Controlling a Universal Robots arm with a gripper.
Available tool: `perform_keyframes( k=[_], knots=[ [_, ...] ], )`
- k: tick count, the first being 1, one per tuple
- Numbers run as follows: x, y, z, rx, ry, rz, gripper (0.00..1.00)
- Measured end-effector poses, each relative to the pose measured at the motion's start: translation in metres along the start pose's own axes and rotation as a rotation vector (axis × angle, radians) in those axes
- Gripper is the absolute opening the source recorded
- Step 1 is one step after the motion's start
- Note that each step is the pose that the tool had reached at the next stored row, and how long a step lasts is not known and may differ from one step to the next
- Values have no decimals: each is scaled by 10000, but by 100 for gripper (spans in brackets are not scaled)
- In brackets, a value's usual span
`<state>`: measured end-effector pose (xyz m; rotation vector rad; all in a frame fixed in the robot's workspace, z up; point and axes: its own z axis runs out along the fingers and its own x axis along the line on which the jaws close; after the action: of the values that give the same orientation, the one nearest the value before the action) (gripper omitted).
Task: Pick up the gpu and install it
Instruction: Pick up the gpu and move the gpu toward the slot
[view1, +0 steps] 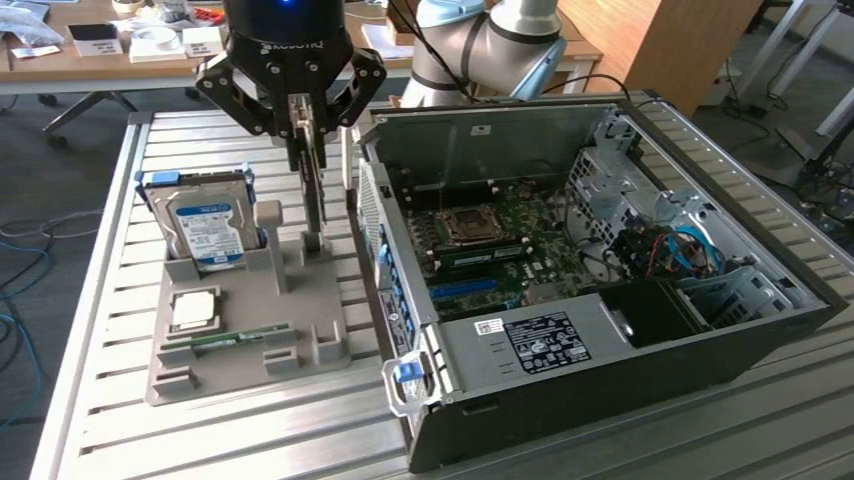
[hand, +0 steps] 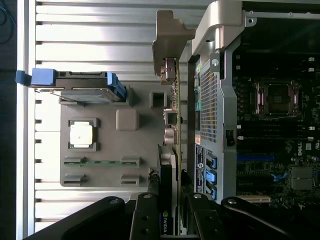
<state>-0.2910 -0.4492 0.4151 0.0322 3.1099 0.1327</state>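
Pincer (hand: 170, 212) tight around upright gpu (hand: 166, 172)

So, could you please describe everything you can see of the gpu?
The gpu is a thin green circuit card seen edge-on, with a black cooler on one face and a grey metal bracket at one end. It is upright beside the open computer case, clamped by the gripper, in the air above the grey holder.
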Motion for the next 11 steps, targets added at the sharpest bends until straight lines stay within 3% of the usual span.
perform_keyframes(
  k=[11],
  knots=[
    [-1, 3, -40, 0, 1, 0, 27]
  ],
)
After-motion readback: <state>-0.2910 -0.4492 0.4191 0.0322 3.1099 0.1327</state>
